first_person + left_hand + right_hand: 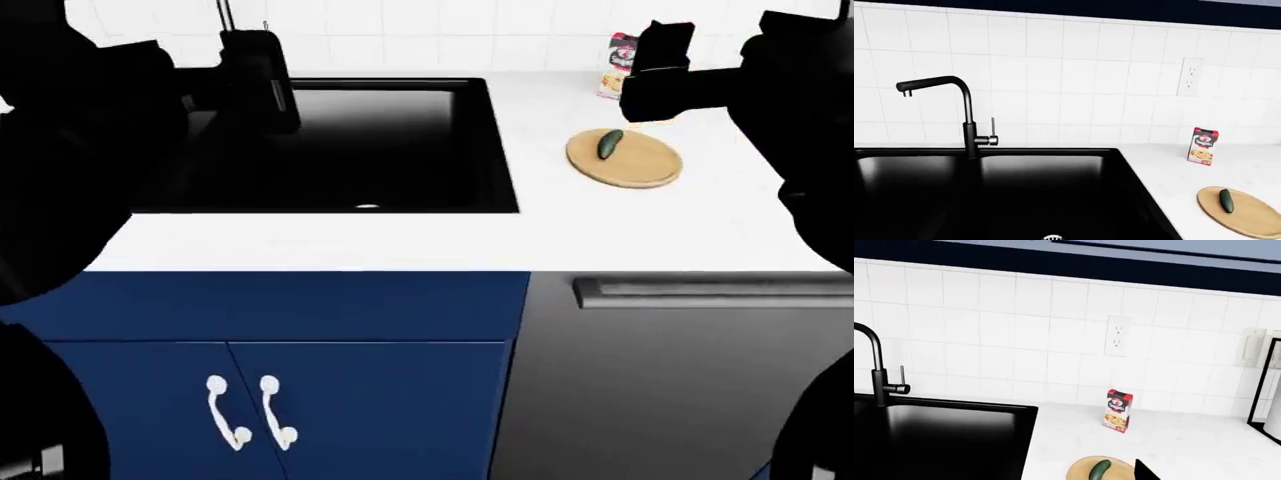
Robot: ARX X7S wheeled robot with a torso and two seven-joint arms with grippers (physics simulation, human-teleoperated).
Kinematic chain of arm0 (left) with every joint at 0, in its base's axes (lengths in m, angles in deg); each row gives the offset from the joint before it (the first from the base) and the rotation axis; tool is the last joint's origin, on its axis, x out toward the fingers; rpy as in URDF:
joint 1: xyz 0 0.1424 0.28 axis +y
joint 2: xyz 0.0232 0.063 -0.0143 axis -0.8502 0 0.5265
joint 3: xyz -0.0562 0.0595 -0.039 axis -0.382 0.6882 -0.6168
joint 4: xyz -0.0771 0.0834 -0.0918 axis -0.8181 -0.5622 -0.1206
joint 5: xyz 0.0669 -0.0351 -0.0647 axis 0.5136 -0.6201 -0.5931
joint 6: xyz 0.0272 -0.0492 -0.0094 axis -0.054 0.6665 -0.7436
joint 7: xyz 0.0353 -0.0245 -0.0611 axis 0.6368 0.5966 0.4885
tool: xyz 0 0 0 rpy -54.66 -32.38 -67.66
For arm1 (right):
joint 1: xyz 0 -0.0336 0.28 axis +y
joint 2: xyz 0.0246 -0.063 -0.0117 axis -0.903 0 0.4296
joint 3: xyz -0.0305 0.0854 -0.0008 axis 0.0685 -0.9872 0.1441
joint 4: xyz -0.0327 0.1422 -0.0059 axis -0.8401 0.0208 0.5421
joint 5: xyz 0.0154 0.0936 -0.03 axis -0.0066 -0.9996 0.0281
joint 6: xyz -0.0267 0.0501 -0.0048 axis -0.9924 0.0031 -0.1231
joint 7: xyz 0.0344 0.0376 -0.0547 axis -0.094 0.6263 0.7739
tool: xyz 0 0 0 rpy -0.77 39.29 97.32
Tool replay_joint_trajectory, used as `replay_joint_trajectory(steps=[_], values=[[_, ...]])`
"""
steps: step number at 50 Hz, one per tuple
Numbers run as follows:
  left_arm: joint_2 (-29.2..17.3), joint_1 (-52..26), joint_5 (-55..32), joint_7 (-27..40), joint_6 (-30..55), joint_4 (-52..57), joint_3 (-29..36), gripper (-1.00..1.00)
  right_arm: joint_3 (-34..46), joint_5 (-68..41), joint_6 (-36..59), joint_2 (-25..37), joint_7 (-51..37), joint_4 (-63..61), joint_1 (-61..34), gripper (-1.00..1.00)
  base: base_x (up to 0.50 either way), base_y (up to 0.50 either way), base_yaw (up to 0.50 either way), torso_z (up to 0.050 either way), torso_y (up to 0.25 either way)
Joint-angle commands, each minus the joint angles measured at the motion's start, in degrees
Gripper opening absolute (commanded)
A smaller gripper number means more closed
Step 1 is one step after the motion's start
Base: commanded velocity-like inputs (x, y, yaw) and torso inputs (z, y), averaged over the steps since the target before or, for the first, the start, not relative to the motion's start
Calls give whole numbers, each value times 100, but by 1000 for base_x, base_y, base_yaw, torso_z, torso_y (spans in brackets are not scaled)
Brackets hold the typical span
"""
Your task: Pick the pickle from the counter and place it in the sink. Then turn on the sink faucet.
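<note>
Wooden board [638, 166] bears pickle [610, 143] (black sink [334, 140] holds nothing).

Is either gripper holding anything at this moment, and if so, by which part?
Nothing is held. The pickle lies free on the round wooden board, with the right gripper raised above and in front of it. The left gripper is raised in front of the sink.

A small dark green pickle [610, 143] lies on a round tan wooden board [625, 159]. The stone counter [641, 225] is white with faint grey veining. The rectangular sink [387, 150] is glossy black, with a silver drain strainer [367, 206]. The slim faucet [966, 117] is matte black. Wall tiles [1074, 90] are white with pale grid lines. A red and white box [1118, 410] carries a yellow picture. Cabinet doors [294, 400] are deep blue with white handles [247, 412].
</note>
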State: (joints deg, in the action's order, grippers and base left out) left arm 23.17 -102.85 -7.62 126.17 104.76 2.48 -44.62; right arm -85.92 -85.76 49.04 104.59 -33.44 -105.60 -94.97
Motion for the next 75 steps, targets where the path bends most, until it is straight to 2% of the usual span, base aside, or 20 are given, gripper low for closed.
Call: replay_joint_trajectory(steps=[1, 20, 22, 36, 47, 75], values=[[-154, -90, -139, 118, -160, -89, 84, 100, -13, -268, 35, 52, -301, 288, -122, 100, 0, 0, 0, 50, 0], [-355, -51, -343, 257, -314, -48, 128, 100, 99, -499, -55, 109, -434, 265, -186, 100, 500, 0, 0, 50, 0], [-406, -20, -165, 152, -411, 85, 145, 100, 104, -521, -73, 122, -441, 262, -167, 100, 500, 0, 0, 44, 0], [-447, -45, -161, 172, -492, 46, 331, 100, 151, -632, -103, 172, -540, 341, -259, 100, 500, 0, 0, 0, 0], [-530, -386, -349, 373, -427, -134, 467, 100, 283, -742, -21, 179, -625, 490, -584, 100, 500, 0, 0, 0, 0], [-691, -265, -400, 359, -639, -73, 639, 100, 451, -970, -250, 314, -702, 522, -439, 100, 500, 0, 0, 0, 1]])
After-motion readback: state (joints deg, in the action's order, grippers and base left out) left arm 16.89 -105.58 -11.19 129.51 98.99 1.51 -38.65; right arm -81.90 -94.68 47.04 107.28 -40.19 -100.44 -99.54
